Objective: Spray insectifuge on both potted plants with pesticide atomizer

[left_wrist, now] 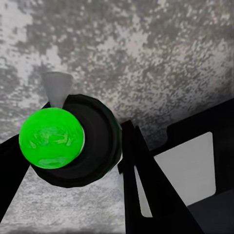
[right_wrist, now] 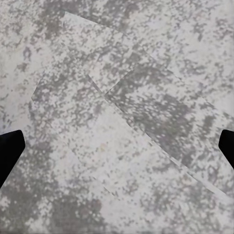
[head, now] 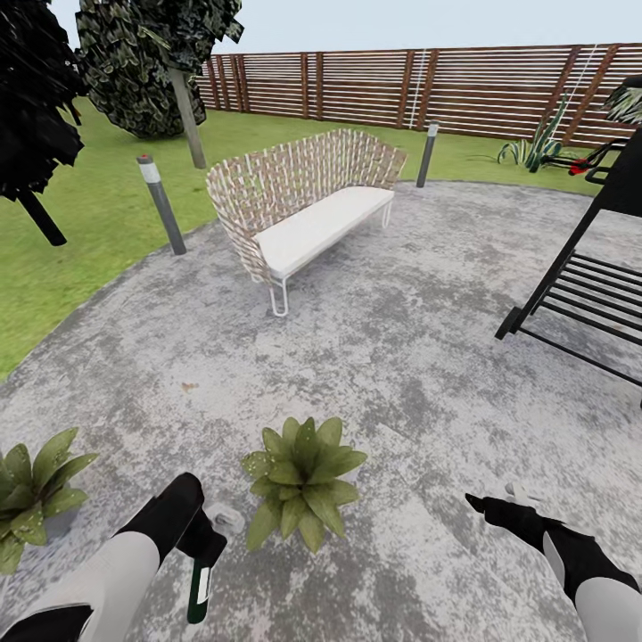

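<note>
My left gripper (head: pixel 203 538) is shut on the pesticide atomizer (head: pixel 200 584), which hangs with its green-and-white body down and its pale nozzle head (head: pixel 224 516) pointing toward the nearer plant. In the left wrist view the atomizer (left_wrist: pixel 51 138) shows end-on as a bright green disc with the grey nozzle (left_wrist: pixel 56 87) beyond it, between black fingers (left_wrist: pixel 146 180). One potted plant (head: pixel 303 481) sits on the paving just right of the nozzle. The other potted plant (head: pixel 36 493) is at the left edge. My right gripper (head: pixel 499 502) is open and empty over bare paving (right_wrist: pixel 117 122).
A woven bench (head: pixel 303 209) with a white seat stands ahead. Two bollards (head: pixel 161 204) (head: pixel 428 153) mark the paving edge. A black metal rack (head: pixel 588 285) stands at the right. Grass (head: pixel 80 223), dark trees (head: pixel 36 98) and a slatted fence (head: pixel 464 89) lie beyond.
</note>
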{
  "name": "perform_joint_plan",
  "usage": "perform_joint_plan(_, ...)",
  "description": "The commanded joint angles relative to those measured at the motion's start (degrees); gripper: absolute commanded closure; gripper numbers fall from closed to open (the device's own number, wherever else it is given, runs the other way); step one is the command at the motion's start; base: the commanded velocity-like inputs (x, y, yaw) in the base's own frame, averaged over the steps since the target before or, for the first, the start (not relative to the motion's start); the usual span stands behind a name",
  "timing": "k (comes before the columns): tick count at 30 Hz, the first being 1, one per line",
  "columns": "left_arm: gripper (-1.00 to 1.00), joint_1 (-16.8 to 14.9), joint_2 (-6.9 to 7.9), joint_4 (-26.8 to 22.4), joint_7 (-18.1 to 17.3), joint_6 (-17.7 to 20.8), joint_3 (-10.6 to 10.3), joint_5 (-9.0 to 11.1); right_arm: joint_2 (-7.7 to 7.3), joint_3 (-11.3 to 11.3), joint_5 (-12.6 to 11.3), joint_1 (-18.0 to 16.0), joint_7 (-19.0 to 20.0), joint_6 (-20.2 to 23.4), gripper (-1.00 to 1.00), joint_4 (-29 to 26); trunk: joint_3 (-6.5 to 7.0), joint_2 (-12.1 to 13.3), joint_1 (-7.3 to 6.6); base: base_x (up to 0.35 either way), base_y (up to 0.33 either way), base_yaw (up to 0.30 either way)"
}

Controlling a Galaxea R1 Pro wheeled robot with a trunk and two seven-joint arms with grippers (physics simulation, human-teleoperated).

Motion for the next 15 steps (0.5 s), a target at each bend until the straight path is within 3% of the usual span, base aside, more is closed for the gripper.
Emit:
perform_joint_plan(1,1.00,0.0,-0.05,0.0,-0.5,0.2,0.4,-0.6,0.05,-0.5,0.3,-0.1,0.4,0.4,-1.00,-0.1,-0.04,0.0,-0.01,-0.002,-0.001,0.001)
perform_joint_plan(5,1.00,0.0,-0.05,0.0,-0.5,0.2,0.4,-0.6,0.06,-0.5,0.3,0.0,0.4,0.4,-1.00,-0.1,-0.04,0.0,-0.01,0.000,0.000,0.000)
perform_joint_plan(15,1.00,0.0,-0.05,0.0,-0.5,0.2,0.4,-0.7,0.05,-0.5,0.3,-0.1,0.4,0.4,-1.00,-0.1,1.75,4.0,-2.20,0.000,0.000,0.000)
